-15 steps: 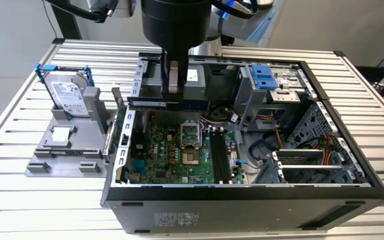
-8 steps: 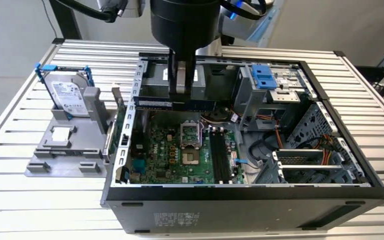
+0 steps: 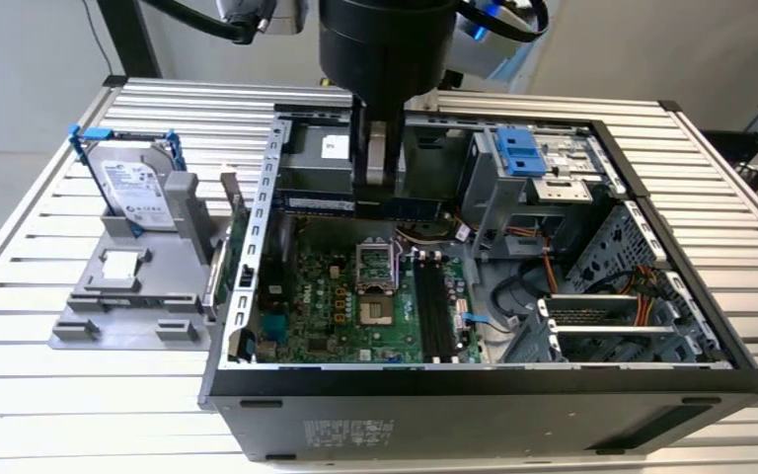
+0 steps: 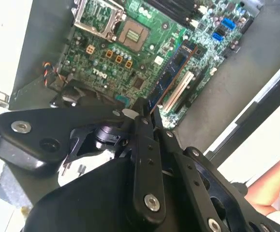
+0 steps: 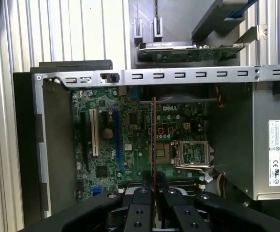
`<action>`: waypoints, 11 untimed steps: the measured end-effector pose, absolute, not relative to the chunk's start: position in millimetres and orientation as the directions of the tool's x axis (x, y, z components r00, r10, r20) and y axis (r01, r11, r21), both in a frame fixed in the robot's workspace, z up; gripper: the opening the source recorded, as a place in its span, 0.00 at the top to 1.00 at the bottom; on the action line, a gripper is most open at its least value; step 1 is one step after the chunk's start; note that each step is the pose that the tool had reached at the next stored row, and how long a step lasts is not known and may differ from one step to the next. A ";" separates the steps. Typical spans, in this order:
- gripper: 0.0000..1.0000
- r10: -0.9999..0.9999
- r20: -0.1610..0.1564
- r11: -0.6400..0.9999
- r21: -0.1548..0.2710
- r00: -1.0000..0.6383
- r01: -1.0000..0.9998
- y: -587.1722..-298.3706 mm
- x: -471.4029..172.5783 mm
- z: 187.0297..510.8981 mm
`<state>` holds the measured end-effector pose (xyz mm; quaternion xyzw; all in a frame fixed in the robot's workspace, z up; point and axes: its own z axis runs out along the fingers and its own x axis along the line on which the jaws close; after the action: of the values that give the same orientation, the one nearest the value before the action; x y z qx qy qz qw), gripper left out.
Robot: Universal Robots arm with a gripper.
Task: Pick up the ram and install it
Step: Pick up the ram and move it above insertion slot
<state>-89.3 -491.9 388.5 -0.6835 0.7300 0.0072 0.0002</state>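
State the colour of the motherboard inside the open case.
The motherboard is green, seen best in the first wrist view.

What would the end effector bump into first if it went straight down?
Probably the green motherboard beside the processor socket; the ram in the end effector would touch first. Depth is unclear.

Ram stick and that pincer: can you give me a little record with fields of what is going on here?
Ram: a long thin stick, held in the air over the green motherboard, not in any slot.
Pincer: shut on the ram, above the open computer case.
Memory slots: long and black, with nothing in them.
Hard drive: standing upright in a grey stand outside the case, on the exterior view's left.
Work so far: the ram is picked up but not installed.
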 end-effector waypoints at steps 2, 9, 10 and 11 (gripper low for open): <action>1.00 -0.998 -0.010 0.066 0.011 -0.066 -0.998 -491.9 -83.3 388.5; 1.00 -0.998 -0.010 0.066 0.014 -0.066 -0.998 -491.9 -64.0 388.5; 1.00 -0.998 -0.010 0.066 0.014 -0.066 -0.998 -491.9 -61.2 388.5; 1.00 -0.998 -0.010 0.066 0.014 -0.066 -0.998 -491.9 -58.5 388.5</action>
<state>-58.5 -491.9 388.5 -0.6834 0.7300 0.0085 -0.0012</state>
